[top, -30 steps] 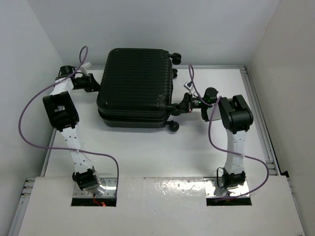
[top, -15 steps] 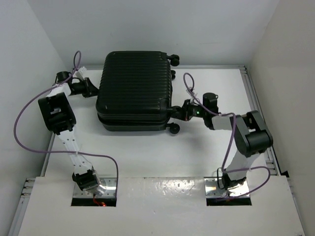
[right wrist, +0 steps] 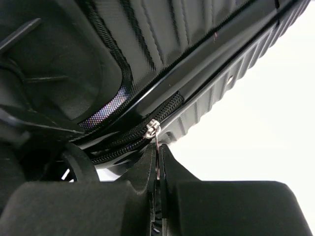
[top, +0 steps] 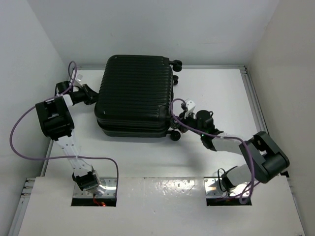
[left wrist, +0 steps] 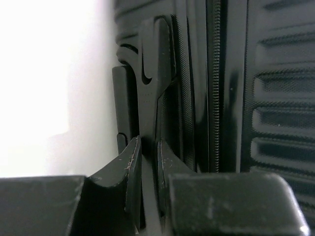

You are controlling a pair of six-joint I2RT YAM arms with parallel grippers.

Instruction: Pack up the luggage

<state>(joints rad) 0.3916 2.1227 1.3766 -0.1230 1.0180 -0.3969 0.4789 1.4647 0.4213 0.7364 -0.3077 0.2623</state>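
Note:
The luggage (top: pixel 135 93) is a black ribbed hard-shell suitcase lying flat and closed at the table's back centre, with its wheels (top: pixel 173 135) on the right side. My left gripper (top: pixel 92 96) is at its left side. In the left wrist view the left gripper (left wrist: pixel 147 155) is shut on a flat black handle piece (left wrist: pixel 152 83) of the luggage. My right gripper (top: pixel 178 122) is at the near right corner. In the right wrist view the right gripper (right wrist: pixel 157 152) is shut on the thin zipper pull (right wrist: pixel 156 142), which hangs from the silver slider (right wrist: pixel 152 129) on the zipper track (right wrist: pixel 128 137).
White walls close in the table on the left, back and right. A metal rail (top: pixel 257 103) runs along the right edge. Purple cables (top: pixel 29 147) loop off both arms. The white base panel (top: pixel 157 206) lies at the near edge.
My right arm has folded down and swung toward me, still holding the zipper pull at the luggage's near right corner. The left arm and the luggage shifted slightly.

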